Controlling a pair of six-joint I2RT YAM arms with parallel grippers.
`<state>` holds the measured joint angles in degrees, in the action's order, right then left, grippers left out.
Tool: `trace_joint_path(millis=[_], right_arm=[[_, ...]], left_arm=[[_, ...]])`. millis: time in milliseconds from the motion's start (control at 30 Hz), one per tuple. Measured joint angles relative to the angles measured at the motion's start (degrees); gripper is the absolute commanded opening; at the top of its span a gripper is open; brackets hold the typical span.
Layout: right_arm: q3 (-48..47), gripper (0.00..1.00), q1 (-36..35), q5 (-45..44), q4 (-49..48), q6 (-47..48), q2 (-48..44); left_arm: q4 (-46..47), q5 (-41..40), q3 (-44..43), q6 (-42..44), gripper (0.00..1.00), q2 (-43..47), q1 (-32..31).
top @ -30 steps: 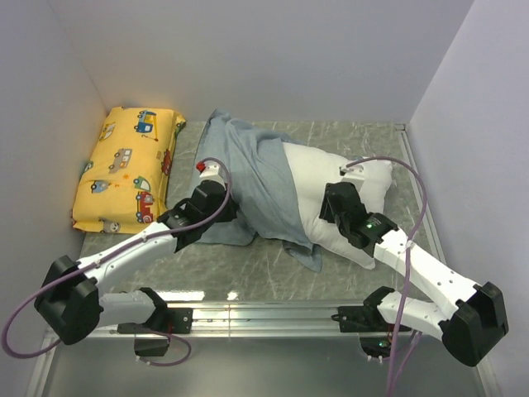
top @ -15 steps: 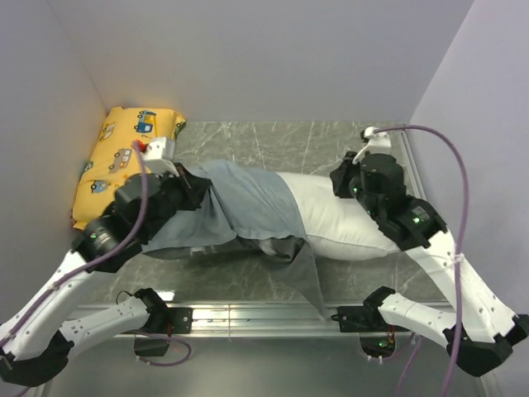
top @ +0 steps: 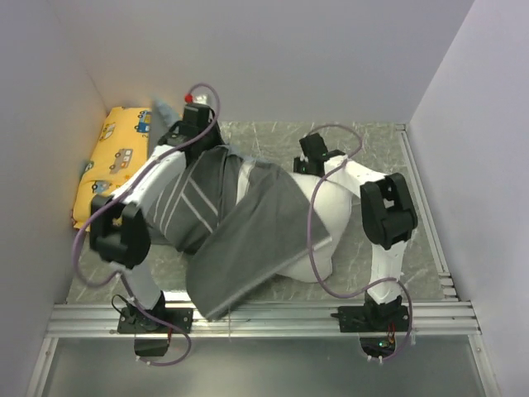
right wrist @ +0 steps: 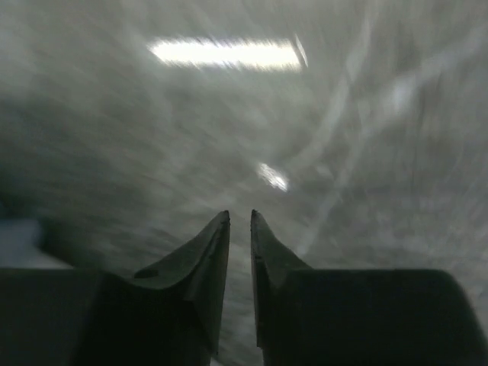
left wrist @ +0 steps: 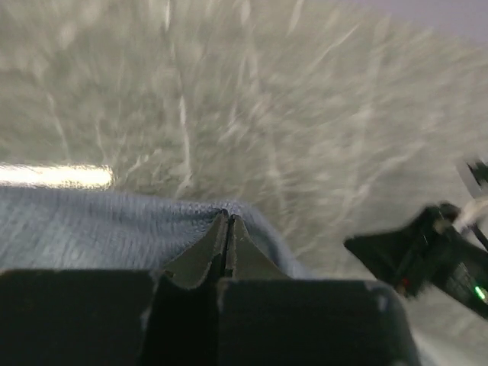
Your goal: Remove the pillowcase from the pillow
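Pillowcase point(top: 240, 231): mostly off, left gripper point(left wrist: 227, 229) clamped on its fabric, part draped over pillow point(top: 329, 207); right gripper point(right wrist: 240, 229) narrowly apart, empty; final pull-clear outstanding.

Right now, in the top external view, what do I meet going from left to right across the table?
yellow cartoon-car cushion → dark grey striped pillowcase → white pillow
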<state>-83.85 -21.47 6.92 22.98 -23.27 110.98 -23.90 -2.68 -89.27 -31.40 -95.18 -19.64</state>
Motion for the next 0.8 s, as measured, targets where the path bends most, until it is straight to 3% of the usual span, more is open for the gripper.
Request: trace_joint_path(millis=[67,167,233,300,333,400,433,500,567,800], right_arm=[[1.73,0.45,0.02,-0.28,4.15,-0.07,2.60],[0.35,0.60,0.42,-2.23,7.23,0.37,-0.11],[-3.50,0.67,0.76,-4.07,9.05,0.39,-3.72],[-8.90,0.71,1.05,-6.34,9.20,0.52,-8.44],[-11.47,0.72,1.14,-7.41,8.76,0.42,-11.10],[-15.15,0.74,1.18,-9.33,7.85,0.37,-16.74],[-16.22,0.74,1.18,-10.05,7.32,0.33,-19.78],[-16.41,0.75,1.18,-11.02,6.62,0.20,-24.90],[-15.08,0.75,1.09,-11.82,6.19,0.15,-30.08],[6.71,0.75,0.39,-11.96,2.97,-0.81,-45.29]], left_arm=[[1.81,1.68,0.44,-0.66,0.01,-7.61,0.59],[4.68,3.65,1.70,-1.75,0.06,-11.43,0.72],[5.77,4.61,1.81,-2.45,0.15,-11.30,0.72],[6.71,5.33,1.11,-2.75,0.31,-11.13,0.70],[6.97,5.62,0.37,-2.75,0.44,-11.13,0.70],[6.93,5.88,-0.96,-2.56,0.54,-11.13,0.70],[6.73,5.90,-1.88,-2.29,0.64,-11.13,0.70],[6.64,5.90,-4.04,-1.70,0.71,-11.10,0.72],[6.47,5.84,-6.16,-0.61,0.79,-10.51,0.74],[6.95,7.43,-6.71,3.39,0.85,0.11,0.68]])
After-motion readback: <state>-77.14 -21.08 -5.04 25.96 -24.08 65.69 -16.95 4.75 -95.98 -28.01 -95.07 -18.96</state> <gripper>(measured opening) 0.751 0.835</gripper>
